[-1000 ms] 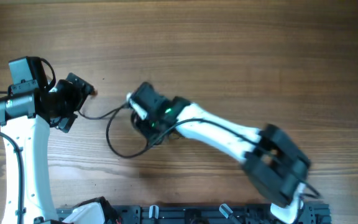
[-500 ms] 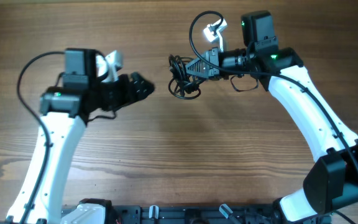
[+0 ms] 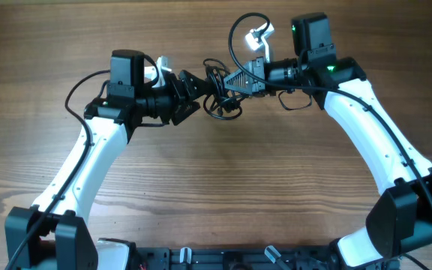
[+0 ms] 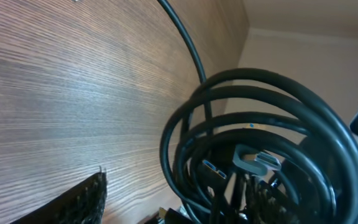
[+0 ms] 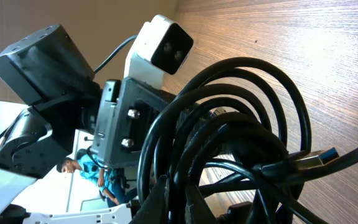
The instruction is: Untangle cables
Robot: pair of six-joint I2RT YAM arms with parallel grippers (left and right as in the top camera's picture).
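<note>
**Inspector:** Position of the cables?

**Assessor:** The cables (image 3: pixel 217 96) form one tight black coil over the far middle of the bench (image 3: pixel 201 195), between the two arms. The right hand (image 3: pixel 232 81) is pinching the coil's right side. The left hand (image 3: pixel 199 95) has its fingers spread at the coil's left edge. Whether it touches the coil, I cannot tell.

**Inspector:** Step in hand?

**Assessor:** In my judgement, taking a second grip so the coil can be drawn apart. I recommend closing the left hand on one outer loop only, not the whole coil, opposite the right hand's hold. Then draw slowly sideways, low over the bench, and stop if loops tighten rather than slip. A free end is the better target. The left wrist view shows a silvery plug (image 4: pixel 258 160) inside the coil.

**Inspector:** Markings?

**Assessor:** No brand, label or writing is legible on the cables, plug or arms.
</note>
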